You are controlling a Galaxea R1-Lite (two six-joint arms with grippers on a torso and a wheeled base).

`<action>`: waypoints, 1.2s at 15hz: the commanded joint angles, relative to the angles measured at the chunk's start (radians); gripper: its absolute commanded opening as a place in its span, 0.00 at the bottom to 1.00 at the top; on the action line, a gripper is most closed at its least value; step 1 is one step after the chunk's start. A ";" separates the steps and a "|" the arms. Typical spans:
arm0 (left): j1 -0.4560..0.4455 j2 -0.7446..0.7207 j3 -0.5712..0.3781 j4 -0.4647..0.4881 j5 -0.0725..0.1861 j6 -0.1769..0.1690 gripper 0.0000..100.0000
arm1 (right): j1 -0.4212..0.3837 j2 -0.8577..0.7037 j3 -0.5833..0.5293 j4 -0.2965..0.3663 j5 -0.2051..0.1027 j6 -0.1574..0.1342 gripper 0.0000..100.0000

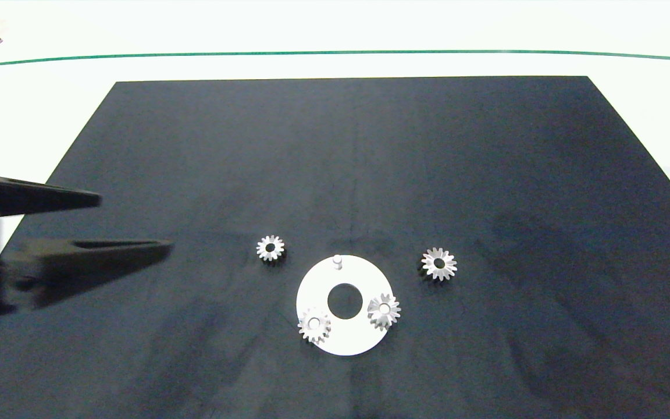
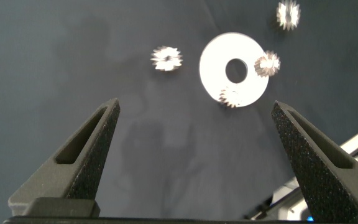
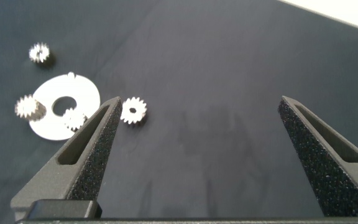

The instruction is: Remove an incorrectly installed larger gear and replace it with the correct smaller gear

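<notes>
larger gear (image 1: pixel 439 263) on black mat (image 1: pixel 346 145), white floor (image 1: pixel 335 29) around

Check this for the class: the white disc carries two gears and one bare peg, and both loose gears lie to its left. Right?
Not quite. The white disc does carry two gears and a bare peg, but the head view shows the smaller gear left of it and the larger gear right.

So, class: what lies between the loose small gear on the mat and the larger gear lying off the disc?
In the head view, the white disc's bare pin sits between the smaller gear and larger gear.
</notes>
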 commanded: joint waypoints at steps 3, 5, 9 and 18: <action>-0.064 0.352 0.161 -0.286 0.058 0.005 1.00 | 0.007 -0.092 -0.003 -0.002 0.011 -0.022 1.00; -0.058 0.385 0.161 -0.287 0.072 0.028 1.00 | 0.007 -0.107 -0.004 0.001 0.034 -0.025 1.00; 0.029 0.393 0.175 -0.336 0.070 0.150 1.00 | 0.007 -0.116 -0.003 0.002 0.046 -0.032 1.00; 0.075 0.534 0.045 -0.378 0.064 0.165 1.00 | 0.007 -0.119 0.002 0.004 0.051 -0.050 1.00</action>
